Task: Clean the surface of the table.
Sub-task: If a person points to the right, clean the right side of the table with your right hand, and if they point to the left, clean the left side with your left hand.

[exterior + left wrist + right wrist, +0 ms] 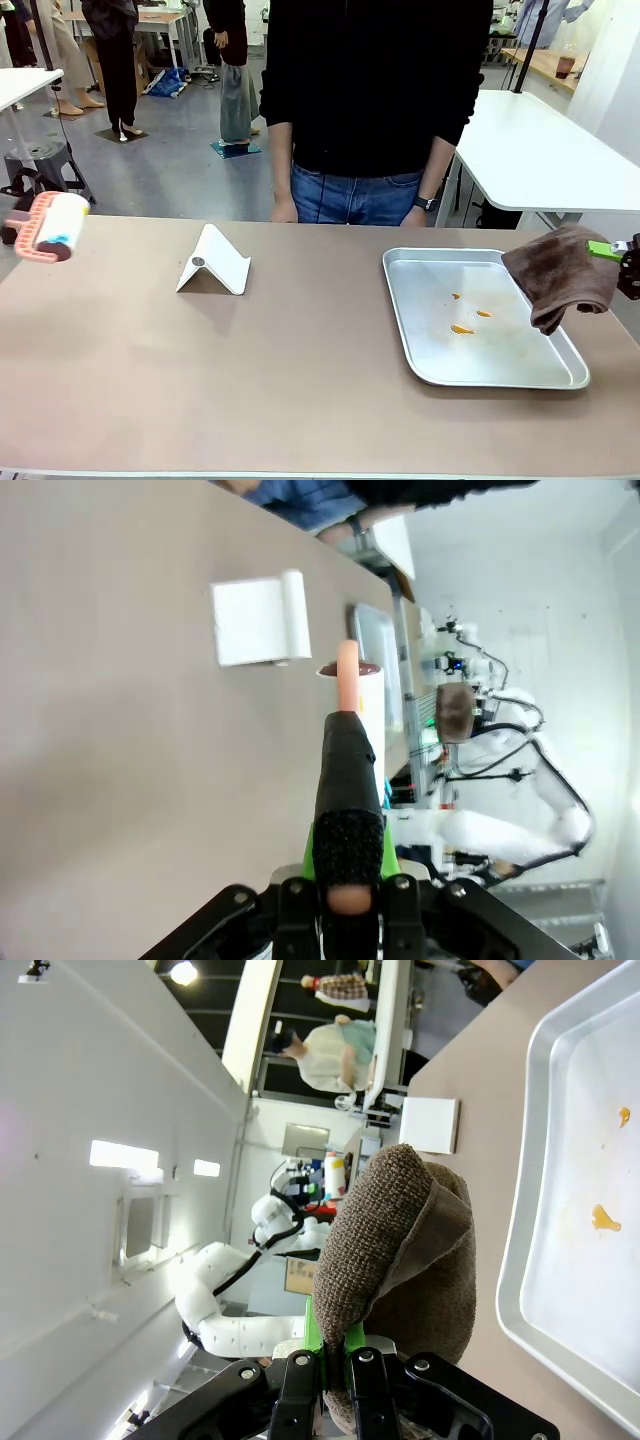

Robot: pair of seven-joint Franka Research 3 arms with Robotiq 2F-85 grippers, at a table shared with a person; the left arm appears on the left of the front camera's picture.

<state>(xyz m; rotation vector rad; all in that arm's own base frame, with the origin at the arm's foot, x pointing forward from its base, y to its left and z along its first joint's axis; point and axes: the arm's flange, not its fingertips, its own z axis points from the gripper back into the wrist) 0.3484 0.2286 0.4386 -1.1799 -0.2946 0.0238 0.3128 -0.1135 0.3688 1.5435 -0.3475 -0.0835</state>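
Table [300,400] spreads wide between folded stand [214,262] and right-edge tray [500,350].

The table [300,380] is taupe, the tray [430,340] silver with orange specks [461,329], the cloth [560,275] brown, the roller [50,228] pink.

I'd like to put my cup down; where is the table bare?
Bare: the wide stretch between the white stand and the metal tray, and the whole near strip of the table. Crowded: the right end, where the brown cloth hangs over the tray.
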